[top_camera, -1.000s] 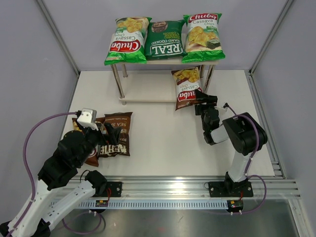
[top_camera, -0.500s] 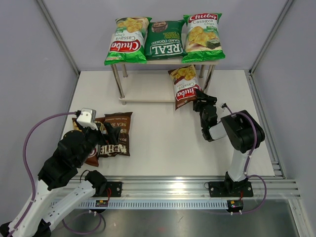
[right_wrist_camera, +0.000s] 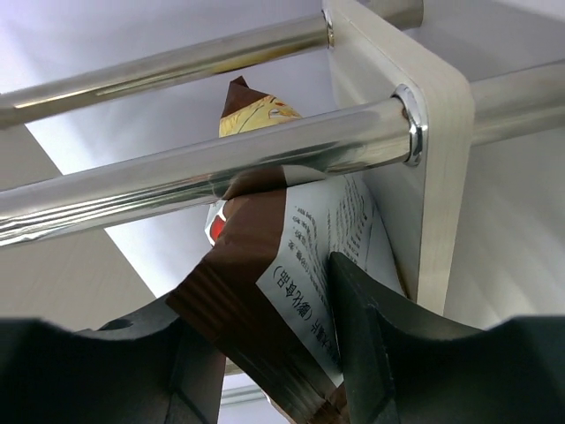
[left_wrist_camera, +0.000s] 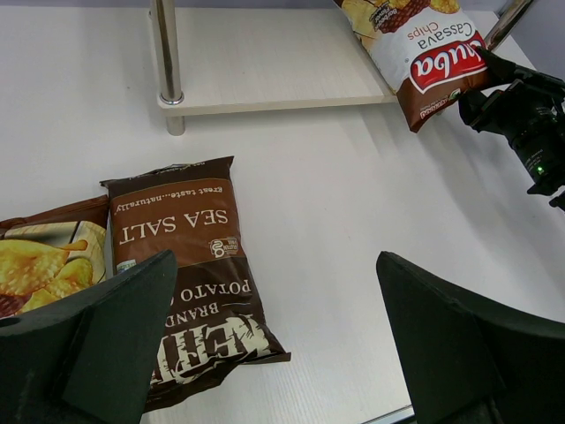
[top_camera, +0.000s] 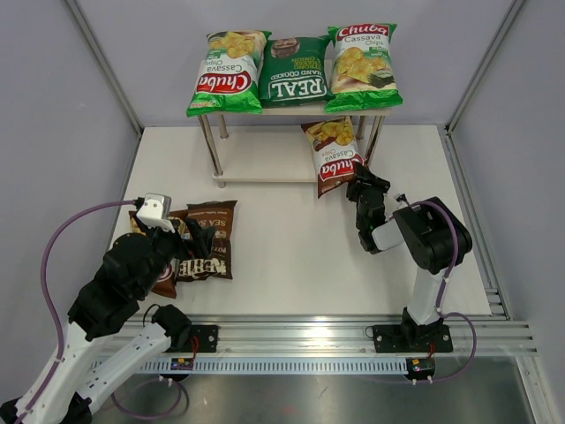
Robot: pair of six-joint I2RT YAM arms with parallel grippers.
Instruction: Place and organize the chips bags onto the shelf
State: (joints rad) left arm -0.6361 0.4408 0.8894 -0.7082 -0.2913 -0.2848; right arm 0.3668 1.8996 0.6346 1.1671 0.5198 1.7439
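The shelf [top_camera: 265, 170] stands at the back. Its top board holds a light-green Chuba bag [top_camera: 225, 71], the dark-green REAL bag [top_camera: 294, 71] and a second light-green Chuba bag [top_camera: 360, 66]. My right gripper [top_camera: 360, 187] is partly closed on the bottom edge of a brown Chuba bag [top_camera: 333, 155] and holds it tilted at the right end of the lower board, against the shelf legs [right_wrist_camera: 265, 155]. The bag also shows in the right wrist view [right_wrist_camera: 282, 283]. My left gripper [top_camera: 190, 237] is open above the dark-brown Kettle bag [left_wrist_camera: 190, 265]. The other brown Chuba bag [left_wrist_camera: 44, 265] lies left of it.
A metal shelf leg [left_wrist_camera: 165, 53] stands at the lower board's front left corner. Grey walls enclose the white table [top_camera: 291, 256]. An aluminium rail [top_camera: 309, 340] runs along the near edge by the arm bases.
My right gripper has partly closed on the brown Chuba bag under the shelf's top board at its right end. The left arm has not moved.
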